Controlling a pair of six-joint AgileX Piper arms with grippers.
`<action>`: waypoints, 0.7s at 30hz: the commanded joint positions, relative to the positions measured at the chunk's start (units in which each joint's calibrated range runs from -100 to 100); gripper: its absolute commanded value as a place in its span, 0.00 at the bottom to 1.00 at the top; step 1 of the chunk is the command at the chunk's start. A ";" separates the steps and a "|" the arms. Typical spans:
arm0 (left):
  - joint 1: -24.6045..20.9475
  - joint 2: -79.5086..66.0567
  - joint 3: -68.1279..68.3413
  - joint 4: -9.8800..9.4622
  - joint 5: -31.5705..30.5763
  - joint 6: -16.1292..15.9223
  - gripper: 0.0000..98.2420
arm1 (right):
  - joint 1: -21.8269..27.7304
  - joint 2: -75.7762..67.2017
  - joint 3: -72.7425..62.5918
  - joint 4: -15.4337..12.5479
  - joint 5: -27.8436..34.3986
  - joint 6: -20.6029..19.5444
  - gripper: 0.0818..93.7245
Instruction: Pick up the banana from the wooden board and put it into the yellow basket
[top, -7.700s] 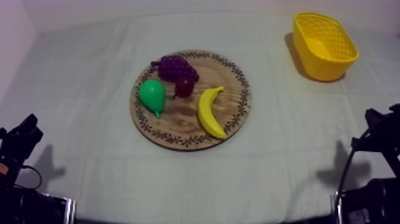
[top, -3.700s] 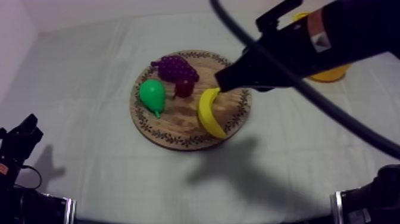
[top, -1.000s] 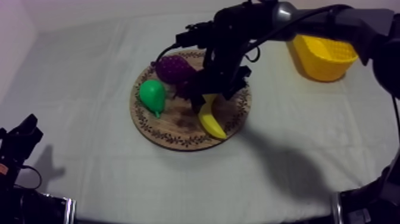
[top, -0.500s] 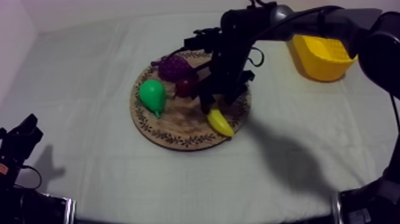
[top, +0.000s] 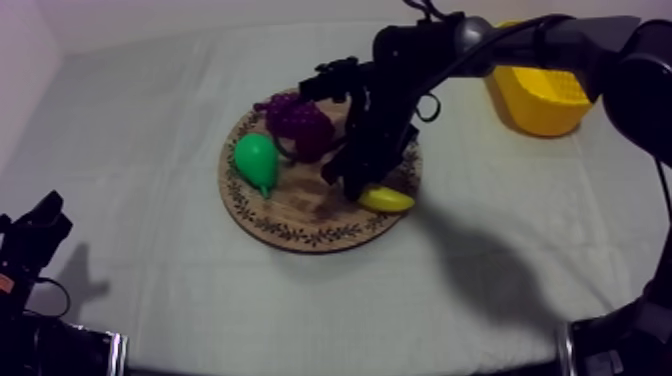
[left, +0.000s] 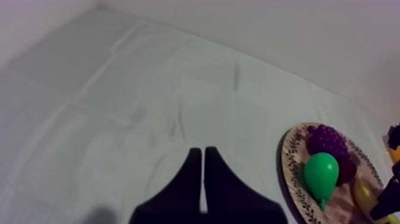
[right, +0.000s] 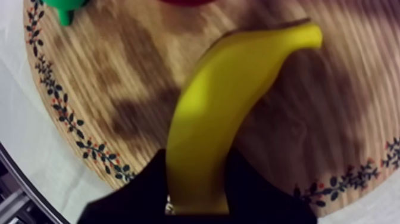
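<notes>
My right gripper (top: 357, 186) reaches in from the upper right and is part open around one end of the yellow banana (top: 388, 199), over the right part of the round wooden board (top: 300, 222). In the right wrist view the banana (right: 238, 77) sticks out from between the black fingers (right: 140, 193), with its shadow on the board (right: 101, 65) below. The yellow basket (top: 545, 100) stands at the far right, partly behind the arm. My left gripper (left: 203, 179) is shut on nothing over bare cloth, low at the left (top: 35, 232).
On the board's left half lie a green pear (top: 256, 162) and purple grapes (top: 295, 115). From the left wrist, the pear (left: 321, 173), grapes (left: 324, 138) and a small red fruit (left: 346, 170) sit together. Open cloth lies between board and basket.
The right arm came in over the board and its gripper went around the banana. In the last second the banana swung round, its free end now pointing right.
</notes>
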 joint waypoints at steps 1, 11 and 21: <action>-0.03 -0.03 0.03 -0.01 0.02 0.00 0.00 | -0.01 -0.28 -0.04 -0.03 0.73 0.22 0.24; -0.03 -0.03 0.03 -0.01 0.02 0.00 0.00 | 2.41 -4.24 -4.21 -0.30 7.44 1.13 0.21; -0.03 -0.03 0.03 -0.01 0.02 0.00 0.00 | 10.88 -7.90 -16.96 -0.34 15.23 0.62 0.21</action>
